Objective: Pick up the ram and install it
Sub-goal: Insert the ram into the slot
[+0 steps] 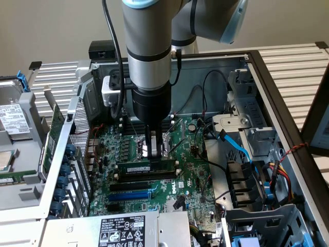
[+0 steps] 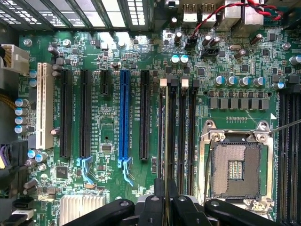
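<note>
The ram (image 1: pixel 145 168) is a long green stick with a white label. It stands on edge along the black memory slots (image 2: pixel 181 136) of the motherboard (image 1: pixel 187 170). In the wrist view the ram (image 2: pixel 165 141) is seen edge-on as a thin line over the slot nearest the blue expansion slot (image 2: pixel 124 117). My gripper (image 1: pixel 156 154) reaches straight down onto the ram's top edge near its middle. The dark fingers (image 2: pixel 173 200) of my gripper (image 2: pixel 165 201) press against both faces of the stick. I cannot tell whether the stick is fully seated in the slot.
The open CPU socket (image 2: pixel 235 172) lies just beyond the memory slots. Blue and black cables (image 1: pixel 241 149) and drive cages crowd the exterior view's right. A power supply (image 1: pixel 121 229) sits at the front, and the case wall with card brackets (image 1: pixel 61 154) rises on the exterior view's left.
</note>
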`<state>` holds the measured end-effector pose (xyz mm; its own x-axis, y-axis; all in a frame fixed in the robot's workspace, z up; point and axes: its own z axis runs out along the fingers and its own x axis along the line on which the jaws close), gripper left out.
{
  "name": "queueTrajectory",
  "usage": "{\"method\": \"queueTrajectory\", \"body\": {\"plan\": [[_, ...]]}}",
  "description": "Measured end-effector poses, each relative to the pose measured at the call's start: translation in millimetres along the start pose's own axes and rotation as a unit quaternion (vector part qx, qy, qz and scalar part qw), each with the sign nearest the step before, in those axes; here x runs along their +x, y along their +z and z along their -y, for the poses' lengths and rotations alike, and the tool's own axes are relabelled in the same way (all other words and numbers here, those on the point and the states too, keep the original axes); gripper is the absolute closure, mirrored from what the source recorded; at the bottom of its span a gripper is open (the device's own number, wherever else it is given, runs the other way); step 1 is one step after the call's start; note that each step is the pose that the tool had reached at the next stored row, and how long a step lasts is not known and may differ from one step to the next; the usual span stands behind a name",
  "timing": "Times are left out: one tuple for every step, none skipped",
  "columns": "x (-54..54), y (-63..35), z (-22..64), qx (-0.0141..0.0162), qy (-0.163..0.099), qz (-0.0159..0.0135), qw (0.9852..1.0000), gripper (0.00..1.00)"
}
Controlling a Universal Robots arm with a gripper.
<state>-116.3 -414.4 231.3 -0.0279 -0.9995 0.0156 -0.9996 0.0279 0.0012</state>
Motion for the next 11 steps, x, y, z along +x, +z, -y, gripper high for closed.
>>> {"method": "queueTrajectory", "body": {"plan": [[0.0,0.2,0.0,0.0,0.0,0.0001,1.0,0.86],[-0.2,0.5,0.1,0.0001,0.0,0.0001,1.0,0.86],[-0.4,0.7,0.0,0.0001,0.0,0.0001,1.0,0.86],[-0.7,0.9,-0.1,0.0001,0.0,0.0001,1.0,0.86],[-1.1,1.1,-0.2,0.0001,0.0,0.0,1.0,0.86],[-1.2,1.2,-0.3,0.0001,0.0,0.0001,1.0,0.86],[-1.2,1.2,-0.3,0.0001,0.0,0.0,1.0,0.86],[-1.2,1.3,-0.3,0.0001,0.0,0.0,1.0,0.86],[-1.2,1.4,-0.3,0.0001,0.0,0.0,1.0,0.86],[-1.2,1.5,-0.3,0.0002,0.0,0.0,1.0,0.86],[-1.2,1.6,-0.3,0.0002,0.0,0.0,1.0,0.86]]}}
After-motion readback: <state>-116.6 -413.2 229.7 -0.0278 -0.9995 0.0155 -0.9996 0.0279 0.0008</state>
